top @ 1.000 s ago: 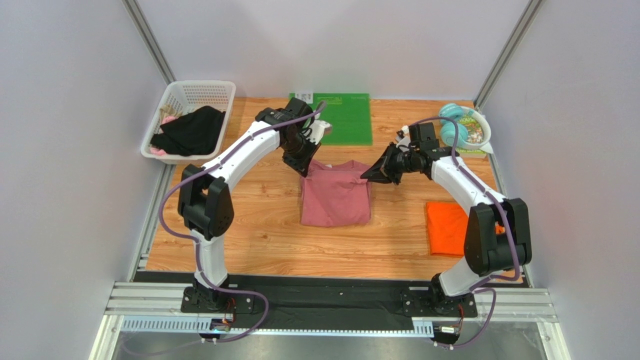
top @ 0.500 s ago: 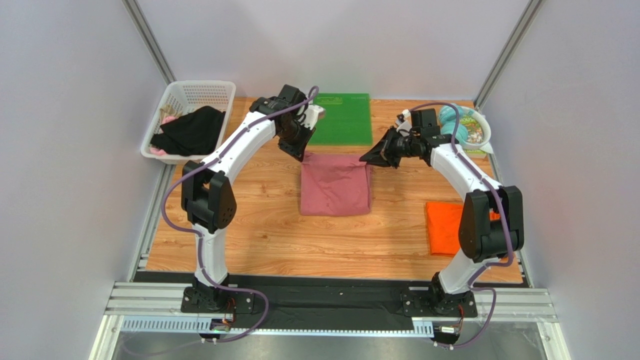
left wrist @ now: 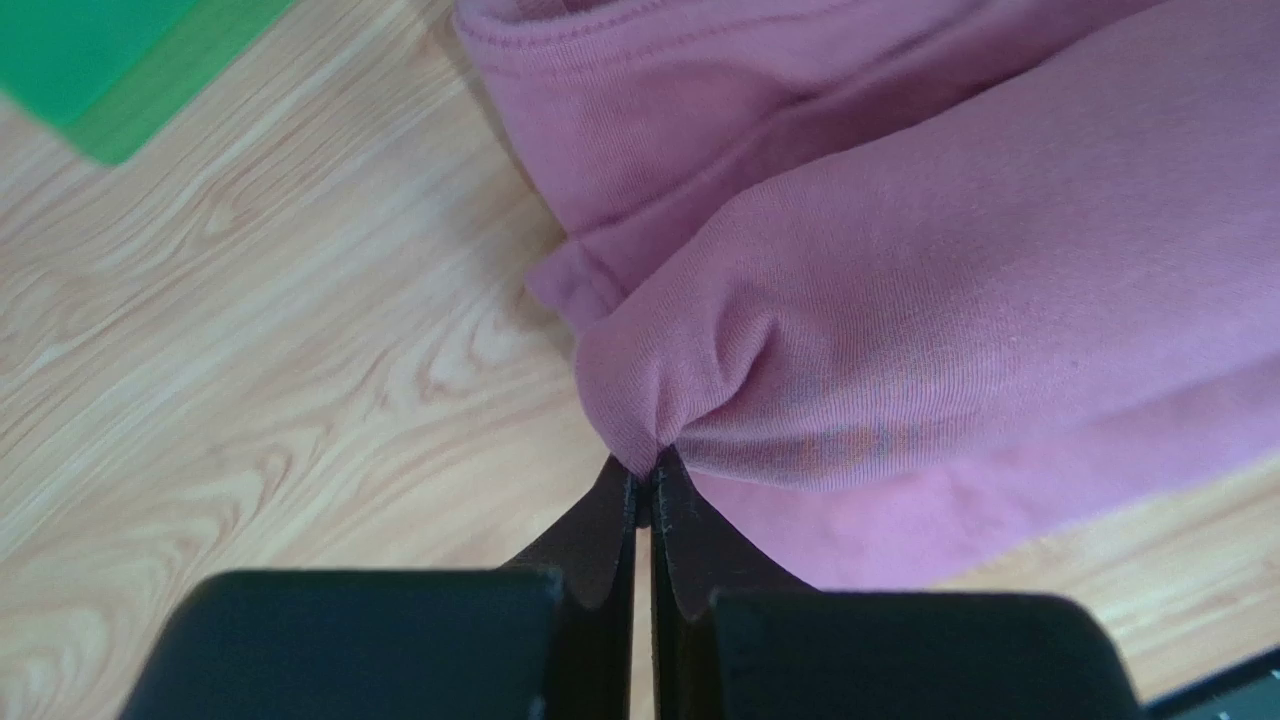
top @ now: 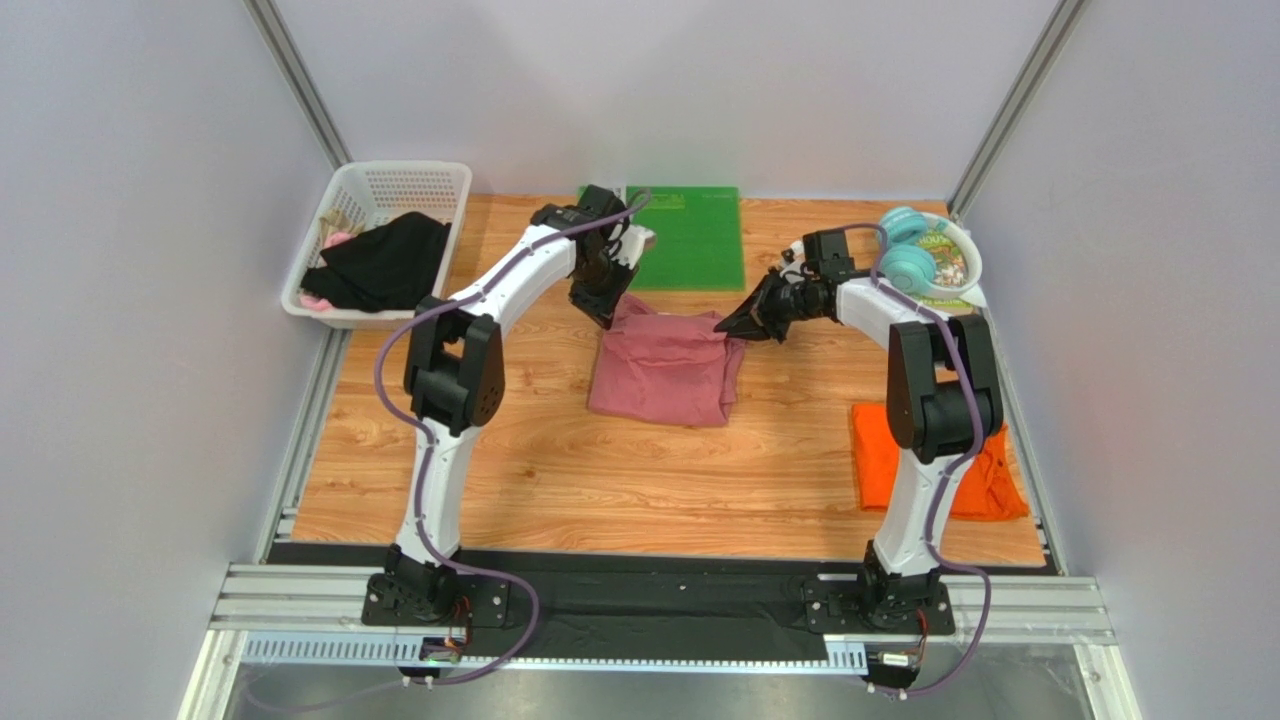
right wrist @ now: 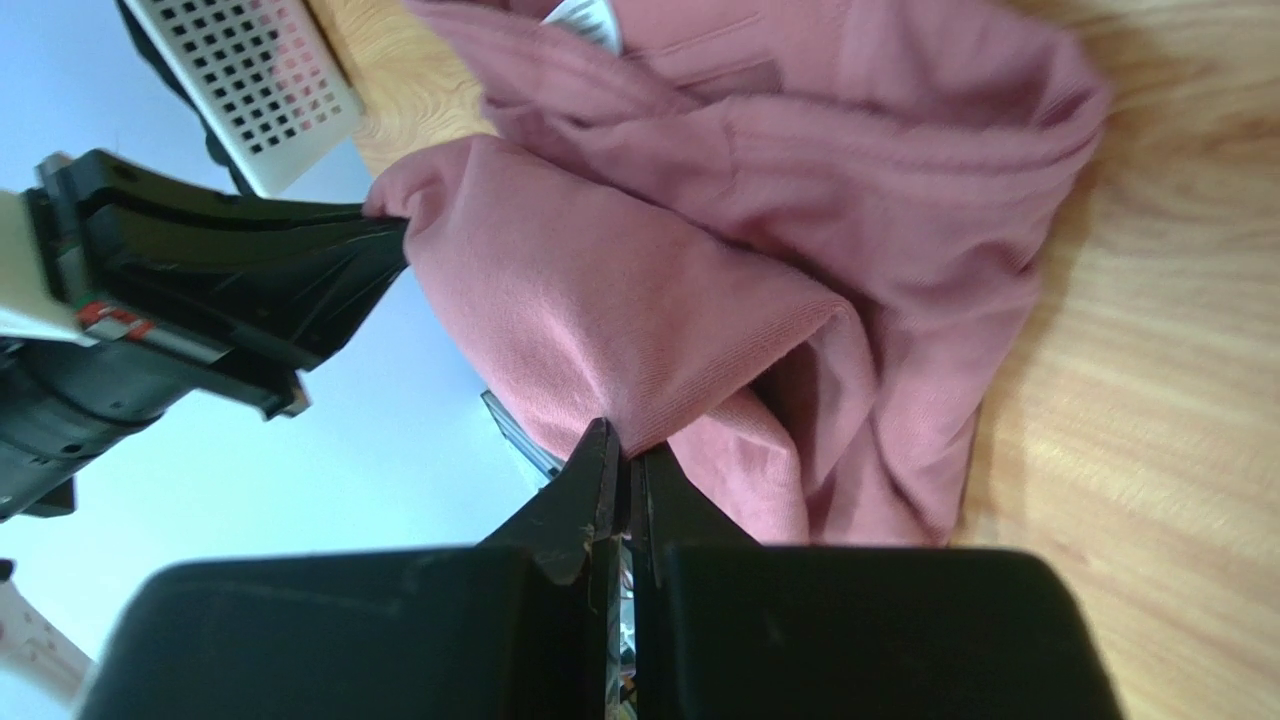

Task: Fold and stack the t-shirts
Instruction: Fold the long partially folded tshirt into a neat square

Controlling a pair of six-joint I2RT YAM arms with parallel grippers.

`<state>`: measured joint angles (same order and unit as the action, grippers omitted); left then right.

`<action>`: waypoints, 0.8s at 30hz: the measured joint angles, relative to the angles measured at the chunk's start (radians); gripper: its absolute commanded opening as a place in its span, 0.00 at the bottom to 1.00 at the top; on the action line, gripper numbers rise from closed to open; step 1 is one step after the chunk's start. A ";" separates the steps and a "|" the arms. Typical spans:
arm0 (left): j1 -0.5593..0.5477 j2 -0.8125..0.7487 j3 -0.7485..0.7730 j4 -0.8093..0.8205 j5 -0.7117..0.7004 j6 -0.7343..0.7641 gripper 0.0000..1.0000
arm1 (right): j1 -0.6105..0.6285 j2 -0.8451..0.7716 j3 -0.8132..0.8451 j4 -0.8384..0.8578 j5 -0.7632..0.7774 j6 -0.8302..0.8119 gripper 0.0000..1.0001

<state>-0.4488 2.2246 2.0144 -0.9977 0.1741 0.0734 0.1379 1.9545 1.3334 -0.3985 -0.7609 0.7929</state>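
Note:
The dusty rose-pink t-shirt (top: 664, 372) lies bunched at the middle of the wooden table, its far edge raised between my two grippers. My left gripper (top: 613, 309) is shut on the shirt's far left corner; the left wrist view shows the pink cloth (left wrist: 932, 285) pinched at the tips of the left gripper (left wrist: 649, 477). At the far right corner my right gripper (top: 736, 324) is shut on the same shirt (right wrist: 721, 300), cloth nipped at the tips of the right gripper (right wrist: 624, 443). A folded bright orange t-shirt (top: 914, 458) rests at the right, partly behind the right arm.
A green mat (top: 688, 237) lies at the back just behind the pink shirt. A white basket (top: 355, 195) holding dark and pink cloth stands at the back left. Teal headphones and a bowl (top: 932, 258) sit at the back right.
Both grippers have carried the pink shirt's held edge toward the far side and then slightly down. The shirt went from a flat rectangle to a bunched, slightly skewed shape.

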 measured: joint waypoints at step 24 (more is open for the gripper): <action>0.070 -0.011 0.109 0.059 -0.100 0.012 1.00 | -0.097 0.249 0.307 -0.192 0.119 -0.109 0.61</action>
<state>-0.3790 2.2131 2.1239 -0.9386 0.0746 0.0856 0.0410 2.2032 1.6402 -0.5900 -0.6415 0.6834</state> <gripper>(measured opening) 0.993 0.628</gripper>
